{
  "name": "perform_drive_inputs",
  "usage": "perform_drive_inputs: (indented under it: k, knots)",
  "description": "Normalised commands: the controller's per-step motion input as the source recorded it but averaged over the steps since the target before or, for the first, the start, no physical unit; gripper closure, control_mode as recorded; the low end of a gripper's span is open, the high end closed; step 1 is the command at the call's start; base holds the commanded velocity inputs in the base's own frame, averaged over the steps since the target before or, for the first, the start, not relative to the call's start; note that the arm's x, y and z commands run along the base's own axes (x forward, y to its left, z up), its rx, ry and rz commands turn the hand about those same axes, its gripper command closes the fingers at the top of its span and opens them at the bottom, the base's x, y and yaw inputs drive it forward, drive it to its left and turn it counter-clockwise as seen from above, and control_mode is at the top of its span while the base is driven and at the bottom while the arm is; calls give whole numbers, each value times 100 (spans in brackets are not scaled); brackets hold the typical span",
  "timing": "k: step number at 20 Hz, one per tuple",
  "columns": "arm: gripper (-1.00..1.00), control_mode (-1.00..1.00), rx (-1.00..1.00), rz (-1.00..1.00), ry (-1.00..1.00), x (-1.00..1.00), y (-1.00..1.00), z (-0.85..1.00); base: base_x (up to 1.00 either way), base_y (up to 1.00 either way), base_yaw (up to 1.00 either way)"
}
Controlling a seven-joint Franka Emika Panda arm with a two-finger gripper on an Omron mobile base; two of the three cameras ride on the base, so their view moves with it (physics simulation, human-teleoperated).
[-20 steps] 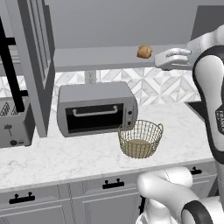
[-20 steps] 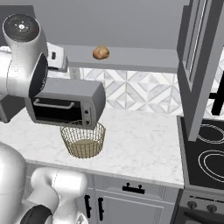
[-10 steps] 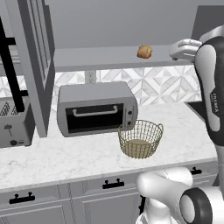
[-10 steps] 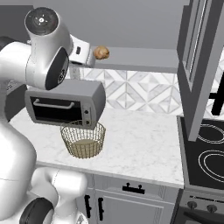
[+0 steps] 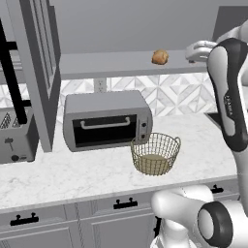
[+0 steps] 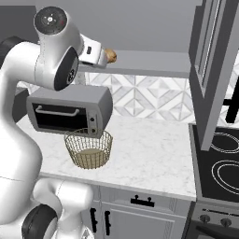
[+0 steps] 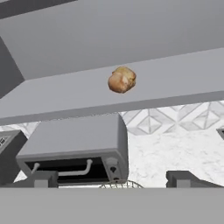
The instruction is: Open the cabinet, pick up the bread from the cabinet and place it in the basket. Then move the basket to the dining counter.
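Note:
The cabinet (image 5: 34, 72) stands open, its grey shelf (image 5: 111, 65) bare apart from the bread (image 5: 160, 56), a small golden-brown roll. My gripper (image 5: 191, 52) is at shelf height just right of the bread, a short gap away. In the hand view the bread (image 7: 121, 79) lies ahead on the shelf (image 7: 65, 94), and my gripper (image 7: 113, 179) is open with its tips wide apart and nothing between them. In the right base view the hand partly covers the bread (image 6: 112, 56). The wire basket (image 5: 155, 154) sits on the marble counter below. The dining counter is out of view.
A grey toaster oven (image 5: 106, 121) stands left of the basket, under the shelf. A toaster (image 5: 14, 140) sits at the far left. The open cabinet door (image 6: 210, 74) hangs over the stove (image 6: 224, 170) on the right. Low grey cabinets (image 5: 121, 213) run beneath the counter.
The gripper has gone from shut to wide open. The hand has risen slightly and the arm has swung round, bringing the hand up to the shelf beside the bread.

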Motion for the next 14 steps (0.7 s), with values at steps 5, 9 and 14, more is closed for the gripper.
perform_drive_inputs:
  k: [5, 9, 14]
  knots:
    - [-100, -100, 0, 3, 0, 47, 2, 0, 0, 0, 0]
    - [-100, -100, 0, 24, -8, 25, -13, 0, 0, 0, 0]
    - [-100, -100, 0, 21, -12, 26, -7, -1, 0, 0, 0]
